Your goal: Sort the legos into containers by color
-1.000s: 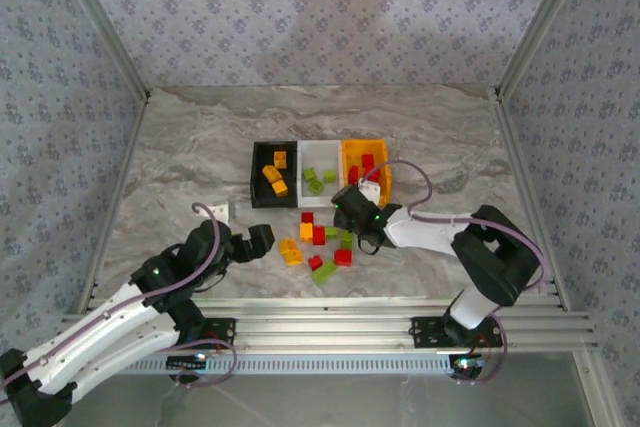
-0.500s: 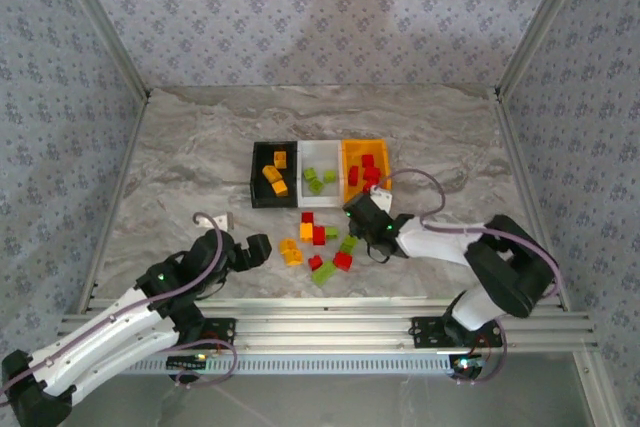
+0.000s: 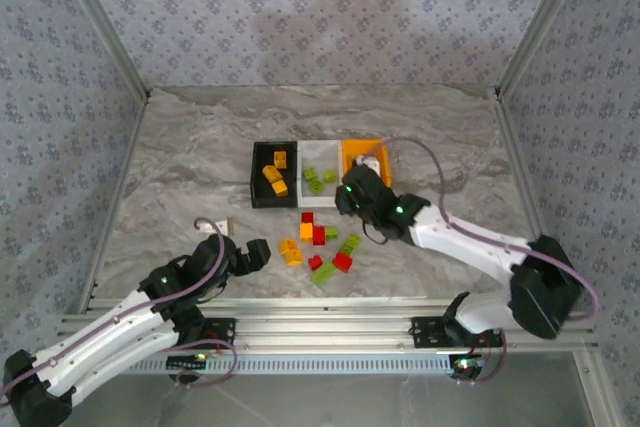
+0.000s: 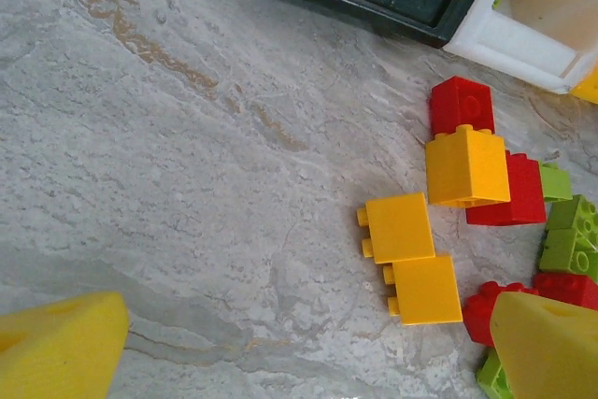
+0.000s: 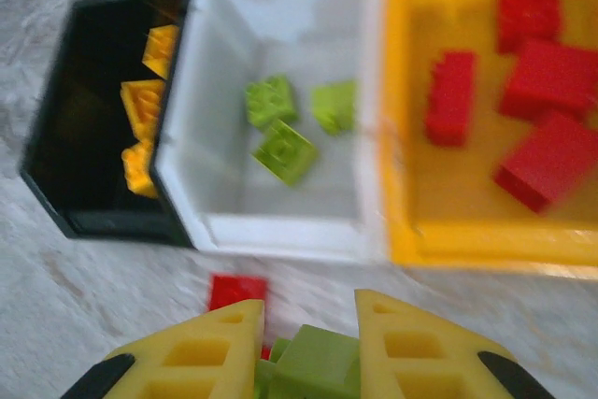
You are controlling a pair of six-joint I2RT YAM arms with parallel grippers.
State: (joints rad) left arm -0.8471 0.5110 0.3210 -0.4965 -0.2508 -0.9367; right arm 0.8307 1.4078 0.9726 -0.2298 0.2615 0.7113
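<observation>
Legos [image 3: 318,236], small studded plastic bricks in red, orange-yellow and lime green, lie in a loose cluster on the grey marbled table top [image 3: 180,157]. They sit just in front of three open-top bins joined in a row: a black rectangular plastic bin [image 3: 256,175], a white rectangular plastic bin [image 3: 318,154] and an orange-yellow rectangular plastic bin [image 3: 365,145]. From where I stand, orange-yellow bricks sit in the black bin, three green ones in the white, and red ones in the orange-yellow.

The right arm [image 3: 470,247] slants in from the right across the table, and from above its wrist covers the near part of the orange-yellow bin. The right gripper [image 5: 308,320] is clamped on a lime green plastic brick [image 5: 316,362], pinched between its yellow fingers [image 5: 201,357]. It hangs just short of the white bin's near wall, close to the seam with the orange-yellow bin. One red brick [image 5: 236,289] lies on the table just beside the left finger.

The left gripper [image 4: 308,334] hovers low over the table at the left of the cluster, its yellow fingertips [image 4: 56,352] spread wide. Ahead of it two orange-yellow bricks [image 4: 400,228] lie side by side, touching. Beyond them a third rests against two red ones, and green bricks crowd near the right-hand fingertip.
</observation>
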